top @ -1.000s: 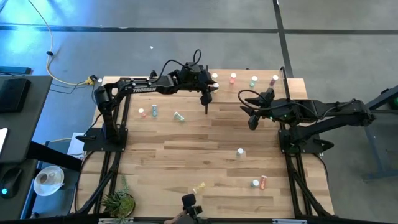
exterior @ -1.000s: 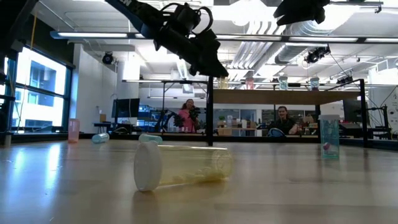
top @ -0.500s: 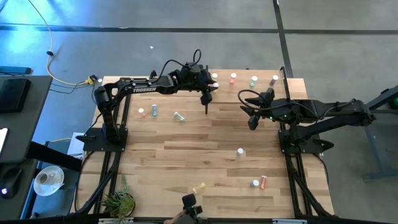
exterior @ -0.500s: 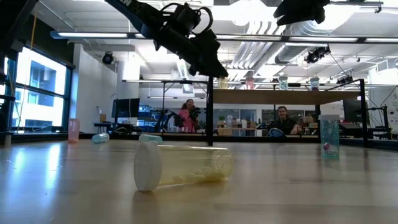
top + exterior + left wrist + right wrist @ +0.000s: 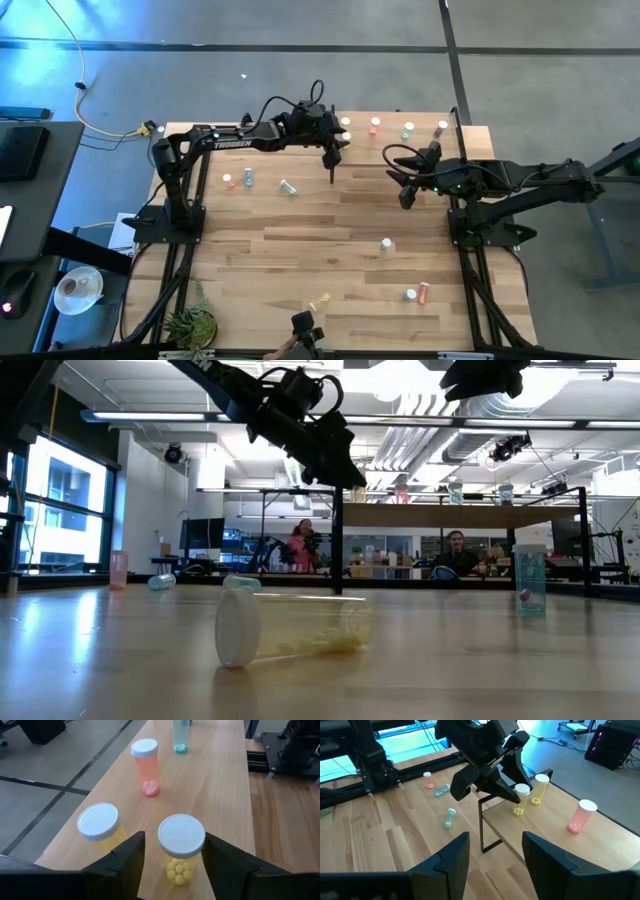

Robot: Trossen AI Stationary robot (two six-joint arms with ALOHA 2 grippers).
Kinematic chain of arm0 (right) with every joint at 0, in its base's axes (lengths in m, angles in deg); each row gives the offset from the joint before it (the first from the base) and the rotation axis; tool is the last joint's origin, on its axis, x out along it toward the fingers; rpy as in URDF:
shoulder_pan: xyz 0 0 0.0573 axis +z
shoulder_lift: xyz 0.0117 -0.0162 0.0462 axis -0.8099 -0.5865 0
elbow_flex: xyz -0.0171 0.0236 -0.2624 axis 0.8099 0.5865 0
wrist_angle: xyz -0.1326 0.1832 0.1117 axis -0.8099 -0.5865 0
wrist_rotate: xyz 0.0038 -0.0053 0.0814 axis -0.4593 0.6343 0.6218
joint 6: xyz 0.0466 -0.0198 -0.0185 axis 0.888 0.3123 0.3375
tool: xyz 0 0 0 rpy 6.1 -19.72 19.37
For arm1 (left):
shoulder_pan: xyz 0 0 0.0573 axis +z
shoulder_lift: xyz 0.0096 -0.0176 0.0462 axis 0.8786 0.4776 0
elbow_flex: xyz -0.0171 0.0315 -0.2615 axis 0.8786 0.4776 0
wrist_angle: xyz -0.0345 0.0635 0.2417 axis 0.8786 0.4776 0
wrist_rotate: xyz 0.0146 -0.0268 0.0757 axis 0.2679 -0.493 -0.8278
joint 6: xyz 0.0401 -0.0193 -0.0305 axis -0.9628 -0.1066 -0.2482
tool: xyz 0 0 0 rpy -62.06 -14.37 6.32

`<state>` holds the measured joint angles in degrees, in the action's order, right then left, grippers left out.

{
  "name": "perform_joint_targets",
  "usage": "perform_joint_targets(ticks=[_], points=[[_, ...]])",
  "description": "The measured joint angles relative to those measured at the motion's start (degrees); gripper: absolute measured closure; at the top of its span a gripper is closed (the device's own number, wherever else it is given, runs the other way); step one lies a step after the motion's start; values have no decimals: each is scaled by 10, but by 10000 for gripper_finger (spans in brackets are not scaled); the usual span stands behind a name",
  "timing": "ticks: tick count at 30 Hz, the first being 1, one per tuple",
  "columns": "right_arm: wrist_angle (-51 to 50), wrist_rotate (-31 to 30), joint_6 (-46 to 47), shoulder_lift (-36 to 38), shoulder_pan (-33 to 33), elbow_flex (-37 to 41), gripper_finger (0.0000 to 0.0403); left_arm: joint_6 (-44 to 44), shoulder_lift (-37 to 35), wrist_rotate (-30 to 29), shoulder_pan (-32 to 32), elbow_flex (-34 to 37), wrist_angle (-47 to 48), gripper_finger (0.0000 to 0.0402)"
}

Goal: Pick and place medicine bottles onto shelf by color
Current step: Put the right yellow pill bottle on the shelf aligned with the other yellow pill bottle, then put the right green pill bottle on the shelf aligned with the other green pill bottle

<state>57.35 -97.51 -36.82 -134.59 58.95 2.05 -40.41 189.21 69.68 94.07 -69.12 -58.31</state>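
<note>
The shelf (image 5: pixel 400 152) stands at the table's far right. Two yellow bottles (image 5: pixel 181 847) (image 5: pixel 98 826), a pink one (image 5: pixel 146 767) and a teal one (image 5: pixel 181 735) stand upright on it. My left gripper (image 5: pixel 336 143) is open over the shelf's left end, and its fingers stand on either side of the nearer yellow bottle. It also shows in the right wrist view (image 5: pixel 492 780) and the low view (image 5: pixel 335 460). My right gripper (image 5: pixel 405 192) hovers open and empty in front of the shelf. My left gripper comes level at the yellow bottle, with its fingers beside the white cap (image 5: pixel 181 834). A gap shows between one finger (image 5: pixel 131 851) and the cap. Whether the other finger (image 5: pixel 220 855) touches the cap, I cannot tell. The bottle stands upright on the shelf.
Loose bottles are on the table: pink (image 5: pixel 229 181) and teal (image 5: pixel 248 177) at the left, a teal one lying (image 5: pixel 288 187), one mid-right (image 5: pixel 386 244), a yellow one lying near the front (image 5: pixel 290 628), and two at the front right (image 5: pixel 417 293). People sit beyond the table (image 5: pixel 455 555).
</note>
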Motion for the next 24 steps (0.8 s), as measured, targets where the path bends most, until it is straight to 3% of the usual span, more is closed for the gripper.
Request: perform_joint_targets(ticks=[16, 24], points=[[0, 2, 0, 0, 0, 0, 229, 4, -75, 3, -2, 0, 84, 218], [-1, 85, 6, 0, 0, 0, 229, -9, -138, 9, -25, -1, 178, 218]])
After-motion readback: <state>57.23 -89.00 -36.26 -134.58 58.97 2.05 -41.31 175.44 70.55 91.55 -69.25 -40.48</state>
